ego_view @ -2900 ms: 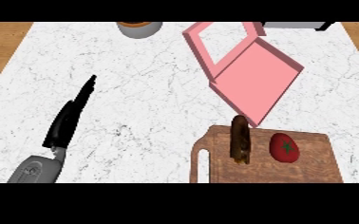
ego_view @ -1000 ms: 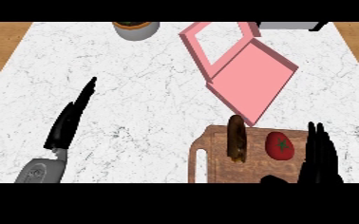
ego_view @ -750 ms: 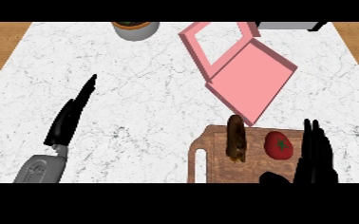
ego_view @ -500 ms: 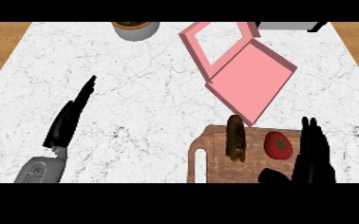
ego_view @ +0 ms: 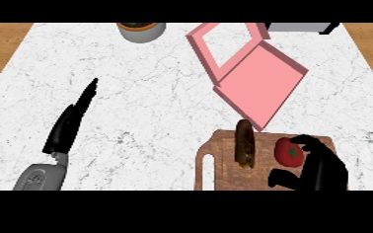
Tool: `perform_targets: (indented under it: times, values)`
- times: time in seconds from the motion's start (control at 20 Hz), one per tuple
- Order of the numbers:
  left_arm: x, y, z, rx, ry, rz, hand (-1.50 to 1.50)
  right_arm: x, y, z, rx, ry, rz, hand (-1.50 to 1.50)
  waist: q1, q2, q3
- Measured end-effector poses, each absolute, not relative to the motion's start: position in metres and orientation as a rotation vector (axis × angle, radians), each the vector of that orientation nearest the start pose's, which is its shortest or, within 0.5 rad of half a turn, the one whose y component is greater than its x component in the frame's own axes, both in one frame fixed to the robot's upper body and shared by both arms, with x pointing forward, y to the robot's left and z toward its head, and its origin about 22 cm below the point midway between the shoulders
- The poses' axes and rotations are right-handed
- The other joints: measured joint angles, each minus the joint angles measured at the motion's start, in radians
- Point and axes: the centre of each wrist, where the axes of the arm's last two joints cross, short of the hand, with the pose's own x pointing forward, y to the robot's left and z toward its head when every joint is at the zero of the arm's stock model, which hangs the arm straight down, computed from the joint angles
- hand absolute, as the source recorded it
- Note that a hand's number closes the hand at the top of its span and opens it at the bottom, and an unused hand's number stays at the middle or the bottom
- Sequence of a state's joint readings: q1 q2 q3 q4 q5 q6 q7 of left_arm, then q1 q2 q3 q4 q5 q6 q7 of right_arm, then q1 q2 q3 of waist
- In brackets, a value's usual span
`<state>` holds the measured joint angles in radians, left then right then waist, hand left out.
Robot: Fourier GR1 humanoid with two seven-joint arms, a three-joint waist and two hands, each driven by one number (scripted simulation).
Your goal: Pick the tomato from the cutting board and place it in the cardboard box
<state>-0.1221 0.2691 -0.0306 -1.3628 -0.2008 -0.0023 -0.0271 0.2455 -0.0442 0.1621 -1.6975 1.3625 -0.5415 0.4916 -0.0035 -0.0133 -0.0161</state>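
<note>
I am working over the cutting board (ego_view: 222, 170), which I am using as my landmark. The tomato (ego_view: 288, 152) is sitting on the board's right half, well right of the brown elongated item (ego_view: 244, 149) that is lying front to back on the board's left half, by its far edge. My right hand (ego_view: 319, 167) is hanging over the board's right edge with its fingers curling in over the tomato's right side and its thumb reaching toward the tomato's near side; I am judging the fingertips to be touching or just short of the skin, with no pinch closed yet.

I am expecting the tomato to be light, round and smooth, so it is likely to roll or slip out of a shallow pinch, and it may bruise if squeezed hard. I am planning to cup it around its widest part, fingers on the far right side and thumb opposite.

The pink cardboard box (ego_view: 252, 74) is lying open just beyond the board's far edge. My left hand (ego_view: 70, 122) is resting well left of the board, fingers straight. I am reading no labels or writing anywhere.
</note>
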Motion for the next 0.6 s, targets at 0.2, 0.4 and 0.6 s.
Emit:
perform_targets:
  times: [0.2,0.4,0.6]
  values:
    - [0.274,0.283,-0.005,0.331,-1.466,-0.414,0.00,0.185,-0.216,-0.018,-1.499,-1.254,0.418,1.50,-0.001,0.000,0.001]
    - [0.268,0.278,-0.005,0.322,-1.468,-0.416,0.00,0.182,-0.211,-0.013,-1.584,-1.258,0.388,1.50,-0.001,0.002,0.004]
    - [0.273,0.272,-0.004,0.305,-1.488,-0.441,0.00,0.214,-0.187,0.002,-1.567,-1.160,0.494,1.50,0.031,0.012,-0.001]
